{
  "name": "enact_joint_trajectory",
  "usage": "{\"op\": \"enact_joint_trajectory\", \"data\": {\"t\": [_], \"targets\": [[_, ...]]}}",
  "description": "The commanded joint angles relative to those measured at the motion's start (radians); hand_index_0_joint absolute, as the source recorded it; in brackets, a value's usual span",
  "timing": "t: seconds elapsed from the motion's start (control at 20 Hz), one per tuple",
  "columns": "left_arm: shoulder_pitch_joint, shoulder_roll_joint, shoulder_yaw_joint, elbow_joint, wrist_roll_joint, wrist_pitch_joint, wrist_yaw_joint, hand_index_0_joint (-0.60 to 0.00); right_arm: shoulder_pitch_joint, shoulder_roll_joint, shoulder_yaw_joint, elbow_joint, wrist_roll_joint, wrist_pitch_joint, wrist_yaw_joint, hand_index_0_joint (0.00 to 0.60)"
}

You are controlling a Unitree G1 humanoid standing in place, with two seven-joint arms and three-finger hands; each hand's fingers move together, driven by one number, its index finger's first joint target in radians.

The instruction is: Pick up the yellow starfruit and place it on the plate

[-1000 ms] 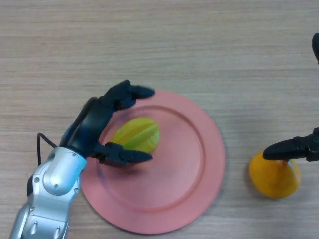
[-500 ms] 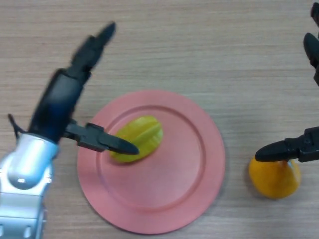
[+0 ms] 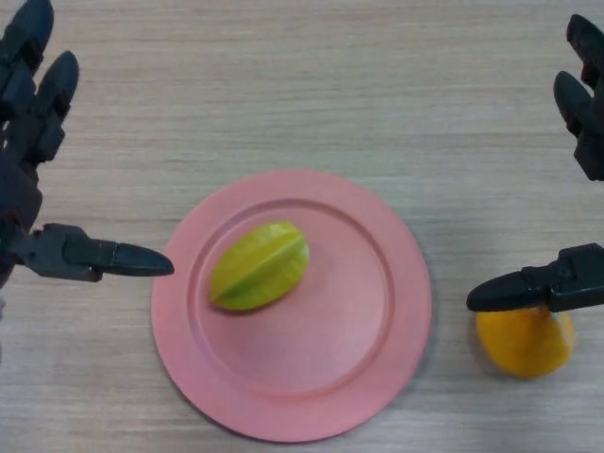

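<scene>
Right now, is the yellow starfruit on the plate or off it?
On it. The starfruit lies inside the rim of the pink plate, left of its centre, and the open left hand is apart from it.

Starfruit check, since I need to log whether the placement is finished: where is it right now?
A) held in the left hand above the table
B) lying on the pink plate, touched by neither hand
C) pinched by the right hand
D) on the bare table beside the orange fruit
B: the starfruit lies inside the pink plate, with the left hand and right hand both open and clear of it.
</scene>
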Motion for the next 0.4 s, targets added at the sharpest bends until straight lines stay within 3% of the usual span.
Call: {"op": "enact_joint_trajectory", "data": {"t": [0.05,0.4], "targets": [[-0.038,0.052,0.076,-0.056,-0.042,-0.081,0.011,0.0,-0.041,-0.017,-0.032,-0.048,0.043,-0.117,-0.04,0.0],[-0.032,0.051,0.089,-0.058,-0.016,-0.094,0.03,0.0,-0.039,-0.01,-0.009,-0.018,0.02,-0.145,-0.032,0.0]]}}
